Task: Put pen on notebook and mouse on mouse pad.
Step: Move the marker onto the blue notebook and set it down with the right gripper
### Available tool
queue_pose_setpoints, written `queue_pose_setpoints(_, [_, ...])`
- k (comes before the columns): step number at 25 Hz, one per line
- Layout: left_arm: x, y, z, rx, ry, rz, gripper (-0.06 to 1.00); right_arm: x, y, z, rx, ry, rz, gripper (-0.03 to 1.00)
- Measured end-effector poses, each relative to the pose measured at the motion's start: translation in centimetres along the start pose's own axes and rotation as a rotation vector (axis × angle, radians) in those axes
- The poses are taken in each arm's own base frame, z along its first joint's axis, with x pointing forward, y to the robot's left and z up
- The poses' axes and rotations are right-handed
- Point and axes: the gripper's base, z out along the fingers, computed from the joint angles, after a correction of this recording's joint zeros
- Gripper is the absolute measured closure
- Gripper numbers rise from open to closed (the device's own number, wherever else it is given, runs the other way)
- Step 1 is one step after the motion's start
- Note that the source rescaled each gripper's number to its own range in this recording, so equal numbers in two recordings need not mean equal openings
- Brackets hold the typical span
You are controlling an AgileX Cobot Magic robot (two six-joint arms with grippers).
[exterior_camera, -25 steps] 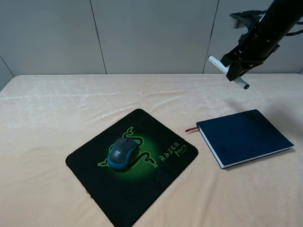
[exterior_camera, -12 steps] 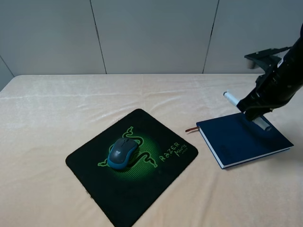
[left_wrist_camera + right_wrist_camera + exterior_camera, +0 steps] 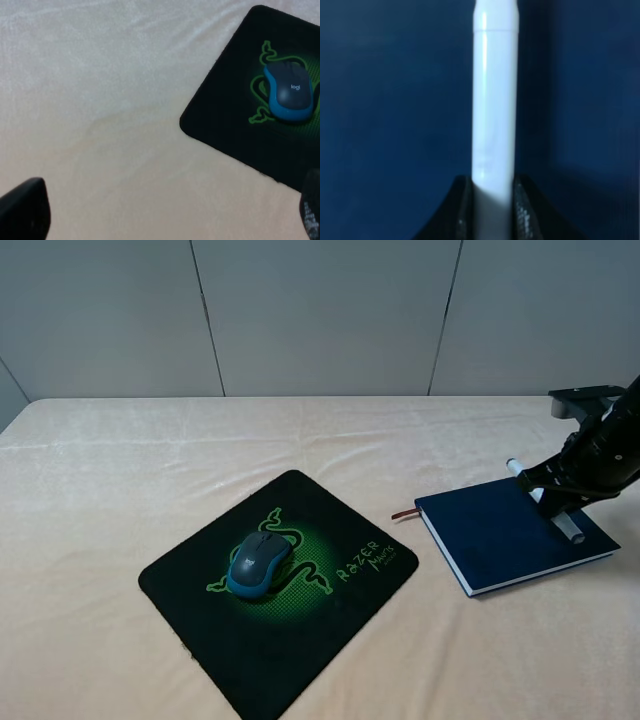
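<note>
The white pen (image 3: 572, 532) is held low over the right part of the dark blue notebook (image 3: 495, 532), with my right gripper (image 3: 553, 502) shut on its middle. In the right wrist view the pen (image 3: 495, 100) runs out from between the gripper (image 3: 494, 212) fingers across the notebook cover (image 3: 395, 100); I cannot tell whether it touches the cover. The mouse (image 3: 260, 562) rests on the green logo of the black mouse pad (image 3: 300, 640). My left gripper (image 3: 167, 215) hangs open above bare cloth beside the mouse pad (image 3: 220, 125), well clear of the mouse (image 3: 291, 92).
A cream cloth (image 3: 120, 470) covers the whole table. A reddish ribbon bookmark (image 3: 404, 513) sticks out of the notebook's left corner toward the mouse pad. Grey wall panels stand behind the table's far edge.
My right arm has come down and to the right with the pen, from high above the table's back to just over the notebook. Mouse, pad and notebook have not moved.
</note>
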Motion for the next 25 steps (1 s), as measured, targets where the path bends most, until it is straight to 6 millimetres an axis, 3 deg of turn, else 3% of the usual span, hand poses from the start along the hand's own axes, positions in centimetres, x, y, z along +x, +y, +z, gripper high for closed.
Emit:
queue_pose_setpoints(19, [0.00, 0.00, 0.00, 0.000, 0.000, 0.000, -0.06, 0.47, -0.19, 0.83, -0.003, 0.068, -0.010, 0.94])
queue_pose_setpoints(21, [0.00, 0.00, 0.00, 0.000, 0.000, 0.000, -0.06, 0.49, -0.19, 0.83, -0.004, 0.070, -0.009, 0.72])
queue_pose_setpoints(23, [0.00, 0.00, 0.00, 0.000, 0.000, 0.000, -0.06, 0.46, -0.10, 0.83, -0.012, 0.067, 0.004, 0.28])
queue_pose_setpoints(25, [0.00, 0.00, 0.00, 0.000, 0.000, 0.000, -0.06, 0.37, -0.05, 0.83, -0.018, 0.057, 0.016, 0.09])
